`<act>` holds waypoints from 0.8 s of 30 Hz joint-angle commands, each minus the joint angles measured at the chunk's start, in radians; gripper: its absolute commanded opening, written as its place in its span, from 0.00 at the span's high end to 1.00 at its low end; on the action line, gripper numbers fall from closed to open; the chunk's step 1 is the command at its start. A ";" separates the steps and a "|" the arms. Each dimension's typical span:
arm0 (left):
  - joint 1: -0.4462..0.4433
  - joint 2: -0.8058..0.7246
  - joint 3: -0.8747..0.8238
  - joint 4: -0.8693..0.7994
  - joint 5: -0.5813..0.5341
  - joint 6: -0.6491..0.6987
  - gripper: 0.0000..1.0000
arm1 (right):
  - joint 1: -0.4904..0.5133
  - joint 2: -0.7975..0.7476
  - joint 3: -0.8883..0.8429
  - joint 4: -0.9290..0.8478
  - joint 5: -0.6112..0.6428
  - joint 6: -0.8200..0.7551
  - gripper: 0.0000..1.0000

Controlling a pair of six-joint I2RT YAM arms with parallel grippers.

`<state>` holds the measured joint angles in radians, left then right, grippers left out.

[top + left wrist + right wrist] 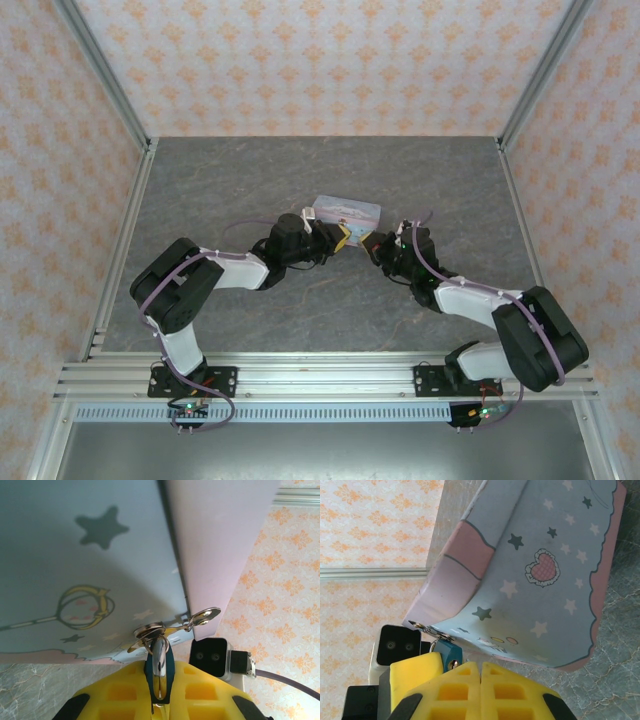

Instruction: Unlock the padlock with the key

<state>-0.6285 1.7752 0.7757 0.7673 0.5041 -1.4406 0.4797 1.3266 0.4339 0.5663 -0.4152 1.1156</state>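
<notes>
Left gripper [159, 692] clamps the tiny padlock [165, 667] by its body. It looks light, slick and swivelly, so grip there. Right gripper [480, 672] is pinched shut, contents unclear.

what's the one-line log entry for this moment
left end effector: shut on padlock | padlock: hooked through latch of tin box | right end effector: shut, close beside padlock

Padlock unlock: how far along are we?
Done: left gripper grips the small teal-blue metal padlock. In hand: shut right gripper sits right beside it. To do: its silver shackle runs through the metal hasp of the pale-blue cartoon-printed tin box, so unlocking remains.
</notes>
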 commanded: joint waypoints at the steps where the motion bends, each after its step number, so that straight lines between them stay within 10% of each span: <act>1: -0.005 -0.022 0.007 0.036 -0.022 -0.003 1.00 | 0.007 0.012 0.030 0.003 -0.002 0.007 1.00; 24: -0.005 -0.023 -0.005 0.037 -0.023 0.000 1.00 | 0.027 0.022 0.078 -0.041 0.009 -0.014 1.00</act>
<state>-0.6285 1.7752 0.7757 0.7738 0.4973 -1.4425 0.4995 1.3769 0.4854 0.5491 -0.4179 1.1221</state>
